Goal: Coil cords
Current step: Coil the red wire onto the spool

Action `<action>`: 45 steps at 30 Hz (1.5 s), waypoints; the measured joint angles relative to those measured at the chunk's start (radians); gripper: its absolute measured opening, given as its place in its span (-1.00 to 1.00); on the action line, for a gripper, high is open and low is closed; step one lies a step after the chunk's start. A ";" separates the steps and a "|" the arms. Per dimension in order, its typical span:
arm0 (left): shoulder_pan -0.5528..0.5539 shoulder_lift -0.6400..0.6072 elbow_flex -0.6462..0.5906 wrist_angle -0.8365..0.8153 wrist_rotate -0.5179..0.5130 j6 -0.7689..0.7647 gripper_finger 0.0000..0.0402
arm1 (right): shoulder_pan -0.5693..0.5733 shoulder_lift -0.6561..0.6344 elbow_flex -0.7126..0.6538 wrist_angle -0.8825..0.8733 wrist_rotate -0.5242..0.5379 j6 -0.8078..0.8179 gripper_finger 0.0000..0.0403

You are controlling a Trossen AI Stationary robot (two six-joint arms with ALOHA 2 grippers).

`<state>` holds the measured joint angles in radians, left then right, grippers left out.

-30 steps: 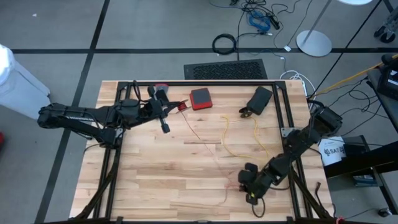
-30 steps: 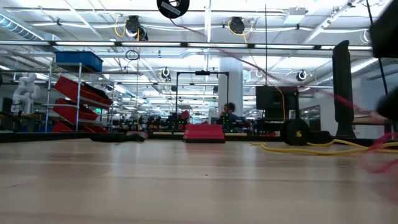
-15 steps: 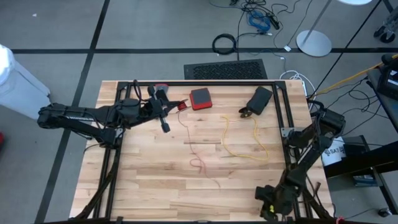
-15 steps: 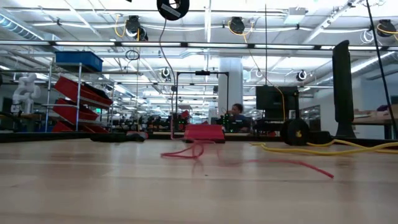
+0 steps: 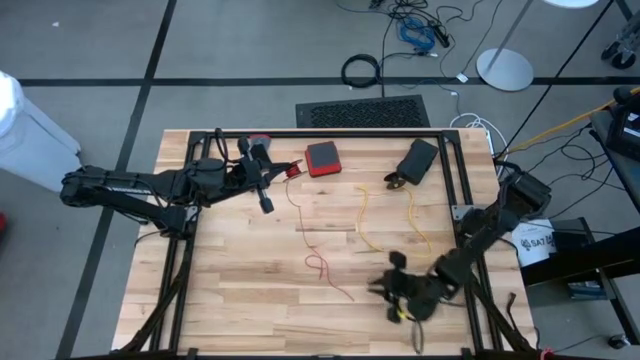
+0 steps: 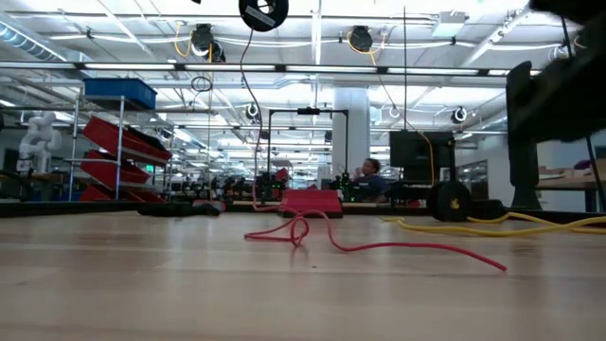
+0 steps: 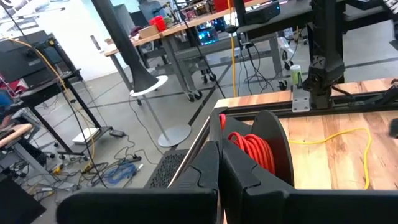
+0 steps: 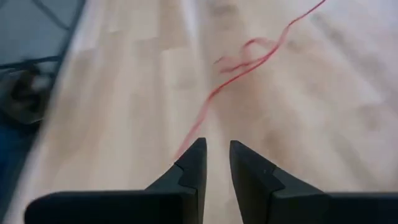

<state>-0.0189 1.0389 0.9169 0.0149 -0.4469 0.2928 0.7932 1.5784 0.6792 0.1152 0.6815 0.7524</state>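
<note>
Your right gripper (image 5: 398, 300) hovers near the bench's (image 5: 240, 310) near right edge, fingers slightly parted and empty. The red cord (image 5: 322, 268) lies loose mid-bench, the yellow cord (image 5: 385, 225) farther right. Your left gripper (image 5: 268, 180), fingers closed, sits far left.

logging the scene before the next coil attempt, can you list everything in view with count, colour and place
thin red cord: 1, red, loose on the table's middle, running up to the spool
red cord spool with dark flanges: 1, red and black, far left, in the left gripper
thin yellow cord: 1, yellow, right of middle
flat red square block: 1, red, far edge
flat black pouch: 1, black, far right
light wooden table: 1, pale wood
left gripper: 1, dark, shut on the spool
right gripper: 1, dark, slightly open over the near right, beyond the red cord's end, holding nothing
</note>
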 joint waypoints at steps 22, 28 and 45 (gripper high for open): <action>0.000 0.000 0.000 -0.002 -0.001 -0.001 -1.00 | -0.486 0.260 0.000 0.472 -0.515 -0.305 -0.72; 0.000 0.000 0.000 -0.002 -0.001 -0.003 -1.00 | -0.506 0.355 0.001 0.673 -0.583 -0.306 -0.72; -0.001 0.000 0.000 -0.002 0.004 -0.023 -1.00 | -0.524 0.416 0.029 0.749 -0.623 -0.288 -0.72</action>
<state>-0.0196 1.0393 0.9165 0.0128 -0.4428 0.2695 0.2695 1.9945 0.7087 0.8642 0.0586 0.4646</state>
